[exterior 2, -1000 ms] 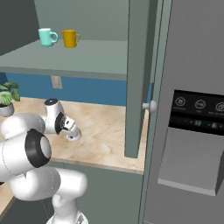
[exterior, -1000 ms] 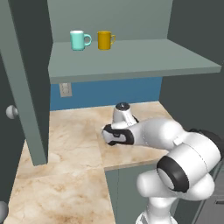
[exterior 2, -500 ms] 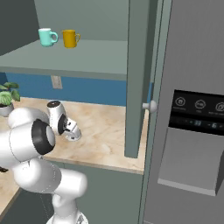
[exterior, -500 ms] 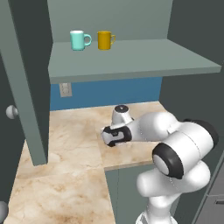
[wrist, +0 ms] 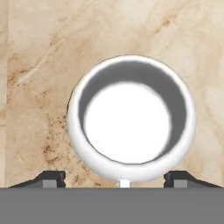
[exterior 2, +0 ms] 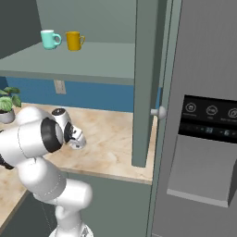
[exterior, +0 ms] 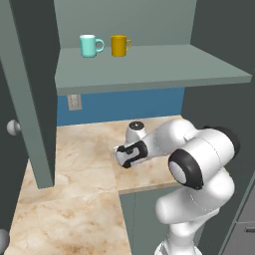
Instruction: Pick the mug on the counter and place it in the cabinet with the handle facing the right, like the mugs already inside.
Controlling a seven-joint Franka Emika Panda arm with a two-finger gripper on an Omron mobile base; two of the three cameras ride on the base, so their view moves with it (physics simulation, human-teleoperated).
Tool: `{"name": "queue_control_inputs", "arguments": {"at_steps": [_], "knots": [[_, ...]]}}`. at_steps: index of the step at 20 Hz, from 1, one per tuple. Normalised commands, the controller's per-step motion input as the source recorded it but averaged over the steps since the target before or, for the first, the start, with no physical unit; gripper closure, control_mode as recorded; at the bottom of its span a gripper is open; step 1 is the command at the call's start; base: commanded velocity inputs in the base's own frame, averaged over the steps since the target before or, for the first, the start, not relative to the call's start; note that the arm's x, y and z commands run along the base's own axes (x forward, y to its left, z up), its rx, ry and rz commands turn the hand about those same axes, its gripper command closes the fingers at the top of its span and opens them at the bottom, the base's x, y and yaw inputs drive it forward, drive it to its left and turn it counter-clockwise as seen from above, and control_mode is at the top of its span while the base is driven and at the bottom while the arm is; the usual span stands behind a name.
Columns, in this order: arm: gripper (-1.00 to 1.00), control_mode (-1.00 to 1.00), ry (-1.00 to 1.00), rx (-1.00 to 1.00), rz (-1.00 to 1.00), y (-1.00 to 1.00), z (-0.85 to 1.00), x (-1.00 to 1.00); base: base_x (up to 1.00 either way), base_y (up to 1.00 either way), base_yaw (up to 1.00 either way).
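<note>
On the counter [exterior: 84,164], in the left base view, the white arm bends low over the marbled slab, its hand turned down near the counter's front edge; the fingers are hidden behind the hand. Above, the cabinet [exterior: 149,67] shelf carries the teal mug [exterior: 90,46] and, just beside it, the mustard-yellow mug [exterior: 120,45], both upright with handles to the right. The cabinet door [exterior: 22,94] stands open at left.

In the right base view, the arm crouches over the counter [exterior 2: 111,143], and the hand covers the white mug. The teal mug [exterior 2: 49,39] and yellow mug [exterior 2: 74,40] stand on the shelf.

In the hand view, the white mug [wrist: 131,118] stands upright on the counter, seen from straight above. The gripper [wrist: 116,177] fingertips [wrist: 52,177] stand wide, one on each side of the mug's lower rim, not visibly touching. The handle [wrist: 124,182] peeks out at the bottom edge.
</note>
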Motion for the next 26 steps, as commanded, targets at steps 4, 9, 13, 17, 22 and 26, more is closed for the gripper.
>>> {"name": "queue_control_inputs", "arguments": {"at_steps": [4,9,13,17,22,26], "knots": [[1.0,-1.0,0.0,0.0,0.0,0.0,-0.01,0.0,0.0,0.0,0.0],[1.0,-1.0,0.0,0.0,0.0,-0.01,0.0,-0.09,0.0,0.0,0.0],[1.0,-1.0,-0.03,0.0,0.01,0.02,0.24,-0.14,0.0,0.0,0.0],[1.0,-1.0,-0.02,0.0,0.11,-0.22,0.9,-0.24,0.0,0.0,0.0],[1.0,-1.0,0.0,0.0,0.21,-0.28,0.82,-0.35,0.0,0.0,0.0],[1.0,-1.0,0.01,-0.01,0.3,-0.17,0.66,-0.39,0.0,0.0,0.0]]}}
